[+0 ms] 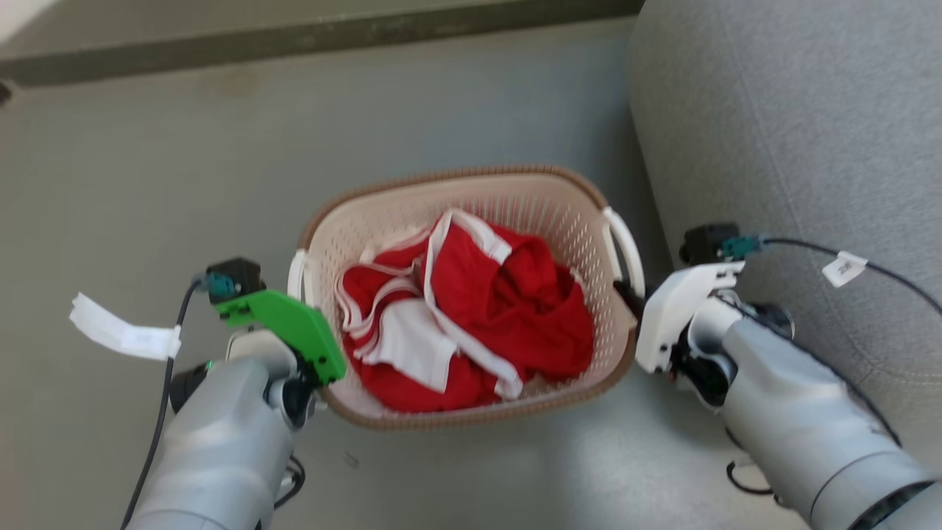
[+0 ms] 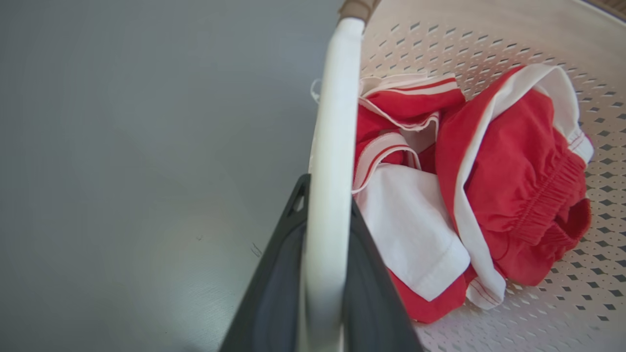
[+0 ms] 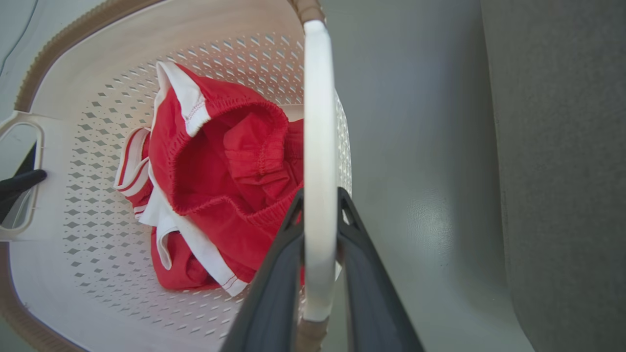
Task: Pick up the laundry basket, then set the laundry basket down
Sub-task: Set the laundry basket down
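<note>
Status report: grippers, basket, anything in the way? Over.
Left gripper shut on basket left handle; right gripper shut on right handle. Red-and-white clothes inside. Lifted or grounded: cannot tell. Grey sofa close beside right arm.

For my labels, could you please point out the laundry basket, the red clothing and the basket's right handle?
laundry basket (image 1: 456, 174): head view, brown far rim.
red clothing (image 1: 522, 309): head view, middle of the heap.
right handle (image 3: 319, 146): right wrist view, white loop's middle.

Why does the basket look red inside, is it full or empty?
Partly full: the laundry basket holds crumpled red-and-white clothes, lying well below its top.
</note>
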Motion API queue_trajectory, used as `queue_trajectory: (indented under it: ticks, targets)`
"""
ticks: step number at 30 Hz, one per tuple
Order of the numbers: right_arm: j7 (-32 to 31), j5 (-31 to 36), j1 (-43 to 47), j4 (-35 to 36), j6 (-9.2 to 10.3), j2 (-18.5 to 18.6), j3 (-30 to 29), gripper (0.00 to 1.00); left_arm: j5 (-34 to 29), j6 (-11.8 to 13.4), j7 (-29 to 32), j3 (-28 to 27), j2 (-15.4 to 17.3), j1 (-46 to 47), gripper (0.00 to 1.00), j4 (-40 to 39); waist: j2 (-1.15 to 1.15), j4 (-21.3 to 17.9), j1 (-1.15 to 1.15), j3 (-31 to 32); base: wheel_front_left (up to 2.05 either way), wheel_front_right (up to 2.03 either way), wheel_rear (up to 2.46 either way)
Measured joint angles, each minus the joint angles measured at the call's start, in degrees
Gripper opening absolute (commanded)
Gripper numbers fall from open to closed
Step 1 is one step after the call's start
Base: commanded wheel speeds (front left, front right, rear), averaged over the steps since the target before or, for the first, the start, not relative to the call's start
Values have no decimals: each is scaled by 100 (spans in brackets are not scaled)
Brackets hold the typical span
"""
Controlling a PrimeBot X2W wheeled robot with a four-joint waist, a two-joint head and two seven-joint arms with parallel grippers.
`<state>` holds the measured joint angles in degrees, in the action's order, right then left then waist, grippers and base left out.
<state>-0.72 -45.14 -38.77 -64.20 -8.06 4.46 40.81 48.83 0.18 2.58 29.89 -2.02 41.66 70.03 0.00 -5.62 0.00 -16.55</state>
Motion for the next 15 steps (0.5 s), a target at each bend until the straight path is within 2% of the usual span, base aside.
queue_trajectory:
  ticks: [15]
  targets:
    - [797, 343, -895, 99, -29, 266, 42, 0, -188, 186, -483, 96, -43, 865, 0, -203, 0, 107, 0, -1227, 0, 0, 0]
